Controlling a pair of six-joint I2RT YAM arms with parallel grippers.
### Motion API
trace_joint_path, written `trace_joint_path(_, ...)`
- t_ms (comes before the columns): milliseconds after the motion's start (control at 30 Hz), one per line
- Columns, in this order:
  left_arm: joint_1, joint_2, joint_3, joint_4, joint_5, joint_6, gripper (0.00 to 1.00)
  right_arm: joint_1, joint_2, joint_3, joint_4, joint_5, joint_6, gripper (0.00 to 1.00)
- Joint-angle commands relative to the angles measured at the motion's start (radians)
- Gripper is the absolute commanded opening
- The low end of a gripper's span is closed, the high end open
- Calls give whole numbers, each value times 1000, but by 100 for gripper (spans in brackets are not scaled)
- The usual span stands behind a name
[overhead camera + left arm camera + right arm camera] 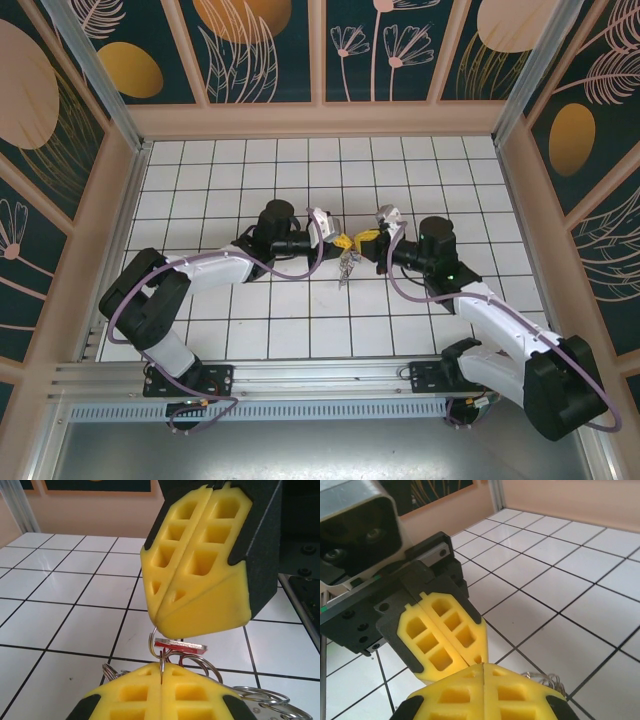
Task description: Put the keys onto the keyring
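Over the middle of the white tiled surface (200,170), about midway between its left and right edges, the two arms meet tip to tip. The left claw (338,241) and right claw (368,237) are both pinched shut, tips nearly touching. The keyring (347,266), a large thin grey metal loop fringed with small silvery pieces, dangles just beneath them. Its wire curves out of the right claw's seam, so that claw appears to hold it. The small red-headed key (180,645) lies crosswise between the claws, long axis level, just above the left claw, which grips a thin metal sliver — blade or wire, unclear.
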Motion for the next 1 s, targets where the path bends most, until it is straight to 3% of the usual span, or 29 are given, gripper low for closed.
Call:
trace_joint_path(0, 4, -17, -22, 31, -14, -11, 0, -2, -22, -17, 62, 76, 45, 0)
trace_joint_path(167, 4, -33, -55, 114, -13, -24, 0, -6, -9, -32, 68, 108, 74, 0)
trace_joint_path(767, 5, -29, -54, 159, -4, -27, 0, -15, 53, 7, 68, -112, 107, 0)
trace_joint_path(967, 5, -35, -57, 149, -3, -25, 0, -15, 78, 29, 59, -133, 105, 9)
